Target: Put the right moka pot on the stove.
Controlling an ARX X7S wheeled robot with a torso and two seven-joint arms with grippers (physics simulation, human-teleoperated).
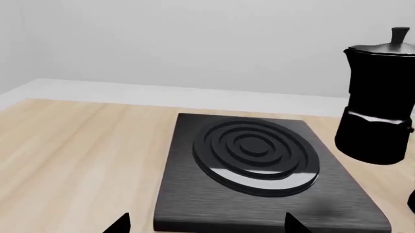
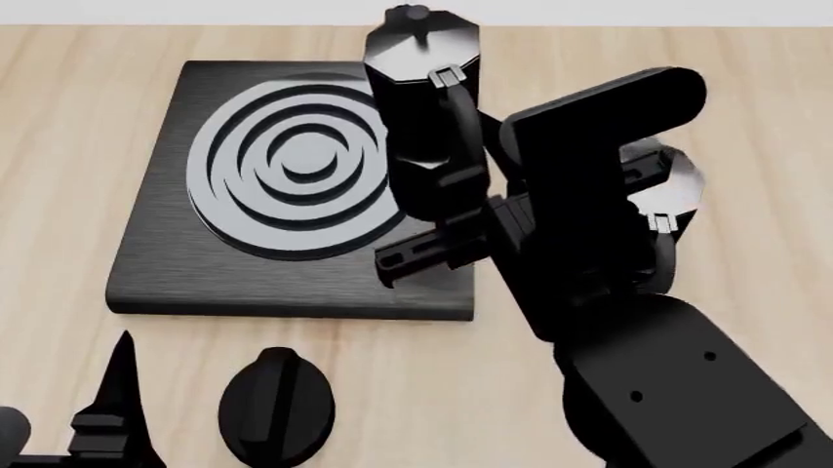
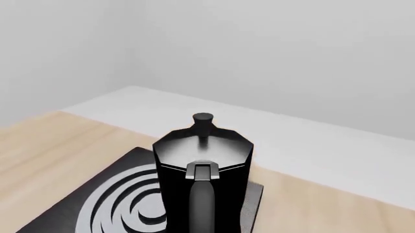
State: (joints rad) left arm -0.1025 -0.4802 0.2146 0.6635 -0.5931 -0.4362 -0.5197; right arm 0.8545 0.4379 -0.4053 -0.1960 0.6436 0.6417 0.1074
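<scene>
- The right moka pot (image 2: 423, 107) hangs over the right-hand edge of the stove (image 2: 156, 263), with the right gripper (image 2: 450, 210) at its handle; it looks lifted clear of the slab, though the head view alone cannot prove the gap.
- The left wrist view settles more: there the pot (image 1: 379, 102) appears off to the side of the slab (image 1: 194, 213), its base seemingly above the bench surface.
- The right gripper's jaws seem clamped on the curved handle, but the arm's bulk hides the fingertips, so I take the grasp as probable, not seen.
- The pot stands upright, lid knob up, and its handle points back toward the right arm, as the right wrist view shows (image 3: 202, 194).
- The ring burner (image 2: 293, 166) lies toward the left edge of the bench from the pot, so my judgement is that the coming move is a short sideways carry leftward, then a lowering.
- The left gripper (image 2: 117, 409) waits at the near edge, beside an oval knob (image 2: 276, 405); its jaws are spread.
- A second pot's lid (image 2: 664, 185) peeks out behind the right arm.
</scene>
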